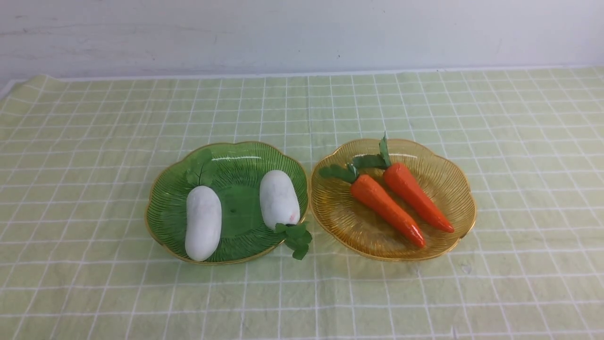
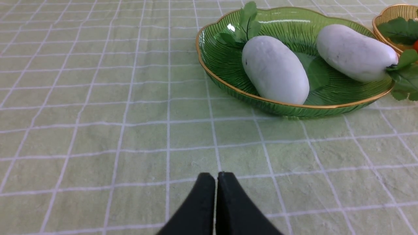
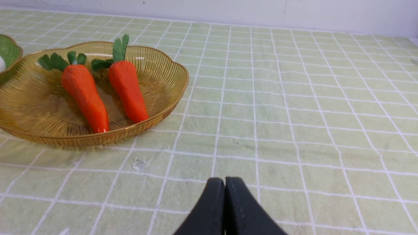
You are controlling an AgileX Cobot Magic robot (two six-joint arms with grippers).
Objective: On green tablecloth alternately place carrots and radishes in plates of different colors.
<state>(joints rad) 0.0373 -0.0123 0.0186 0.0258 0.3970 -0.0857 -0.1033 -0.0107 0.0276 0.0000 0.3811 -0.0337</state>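
On the green tablecloth point(image 1: 94, 141), the green plate point(image 1: 163, 208) holds two white radishes, one to the left point(image 1: 203, 223) and one to the right point(image 1: 279, 199). The amber plate point(image 1: 453, 189) beside it holds two orange carrots, one to the left point(image 1: 387, 209) and one to the right point(image 1: 417, 197). Neither gripper shows in the front view. My left gripper point(image 2: 216, 178) is shut and empty, above the cloth short of the green plate point(image 2: 212, 65) and its radishes point(image 2: 275, 69) point(image 2: 354, 53). My right gripper point(image 3: 225, 182) is shut and empty, short of and beside the amber plate point(image 3: 169, 88) with its carrots point(image 3: 85, 94) point(image 3: 128, 85).
A pale wall point(image 1: 302, 33) runs along the table's far edge. A leaf sprig point(image 1: 295, 237) of the right radish hangs over the green plate's near rim onto the cloth.
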